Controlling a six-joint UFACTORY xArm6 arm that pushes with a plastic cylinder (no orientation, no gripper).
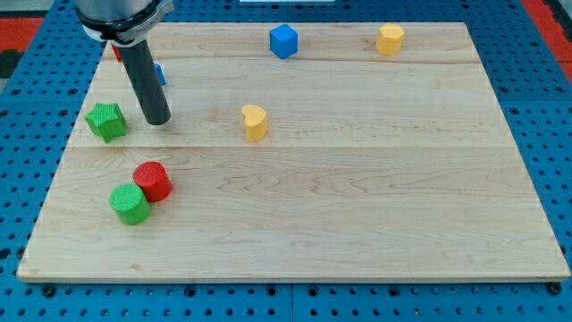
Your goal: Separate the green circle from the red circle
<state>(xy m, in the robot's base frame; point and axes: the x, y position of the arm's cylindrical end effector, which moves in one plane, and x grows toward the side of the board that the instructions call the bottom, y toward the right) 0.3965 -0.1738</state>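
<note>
The green circle (130, 204) lies near the view's bottom left of the wooden board (357, 179). The red circle (153, 181) touches it on its upper right. My tip (158, 121) rests on the board above the two circles, about a block's width above the red circle and just to the right of a green star block (106, 121). The dark rod rises from the tip toward the view's top left.
A yellow heart-shaped block (255, 122) sits at mid-board. A blue cube (283, 41) and a yellow block (390, 39) lie along the top edge. A blue block (160, 75) and a red block (116, 53) peek out behind the rod.
</note>
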